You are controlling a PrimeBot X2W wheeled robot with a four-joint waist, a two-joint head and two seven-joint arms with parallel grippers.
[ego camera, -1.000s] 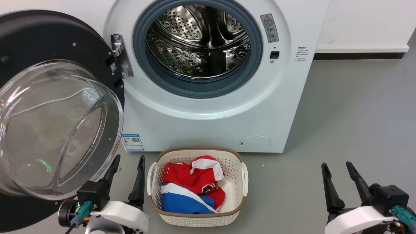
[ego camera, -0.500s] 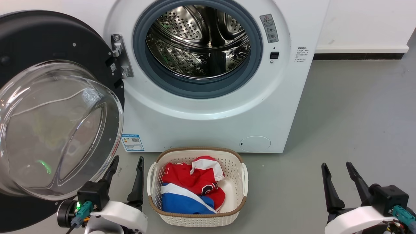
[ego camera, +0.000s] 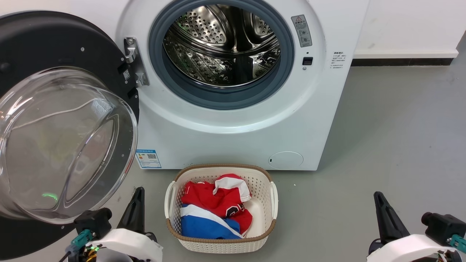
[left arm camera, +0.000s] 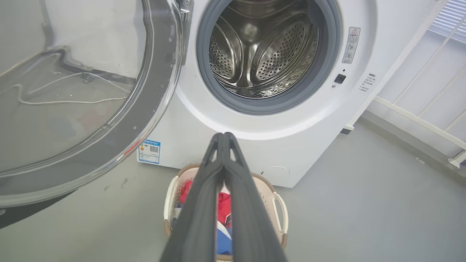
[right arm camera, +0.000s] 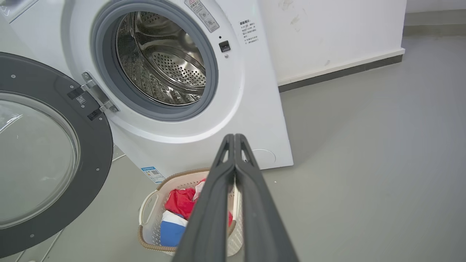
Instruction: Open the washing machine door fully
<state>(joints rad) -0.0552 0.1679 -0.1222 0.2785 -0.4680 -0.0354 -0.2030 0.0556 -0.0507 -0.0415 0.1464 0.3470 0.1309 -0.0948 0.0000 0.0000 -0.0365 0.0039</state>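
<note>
The washing machine door (ego camera: 65,120) stands swung wide, left of the drum (ego camera: 222,47). The left pincer (left arm camera: 222,138) and the right pincer (right arm camera: 234,140) are both pressed together, empty, apart from it. Any last push should meet the black rim (ego camera: 54,40) gently, I judge.

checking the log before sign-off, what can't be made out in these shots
- Door: its far side is cut off by the left edge in the head view and in both wrist views, so the full swing cannot be judged.
- Sticker and label: print too small to read.
- Basket floor: covered by clothes; in the wrist views the left tool and right tool hide part of it.
</note>
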